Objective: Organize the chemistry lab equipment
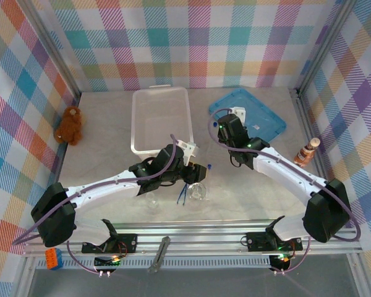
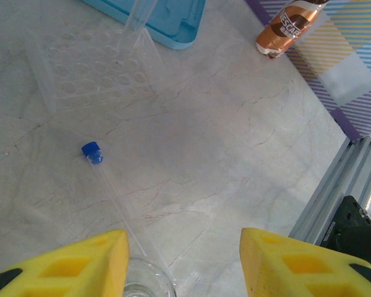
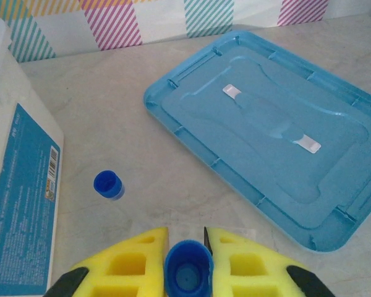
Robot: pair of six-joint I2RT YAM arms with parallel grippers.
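Blue-capped tube (image 3: pixel 187 272) stands upright between the yellow fingers of the right gripper (image 3: pixel 187 238), which is closed on it just below the cap. This gripper hangs over the table (image 1: pixel 99 154) in the gap between the clear bin (image 1: pixel 161 120) on the left and the blue lid (image 1: pixel 247 114) on the right, both lying toward the far wall. A further blue cap (image 3: pixel 108 184) shows on the table just right of the bin's labelled side; I cannot tell whether a tube hangs below it.

The left gripper (image 2: pixel 184 266) hovers near the middle of the table with its jaws apart and gripping nothing. Beneath it, close by its left finger, shows the rim of a beaker (image 2: pixel 145 281). A second tube (image 2: pixel 114 198) lies flat on the table, its capped end pointing away toward a clear rack (image 2: pixel 93 80), apart from it. The blue-capped tube reaches down to the far right corner of that rack, just before the lid.

From above, the beaker sits near the front edge at the centre, with the dark-blue tweezers (image 1: pixel 182 193) just to its left. A teddy bear (image 1: pixel 69 125) sits against the left wall, and a Nescafé drink bottle stands by the right wall.
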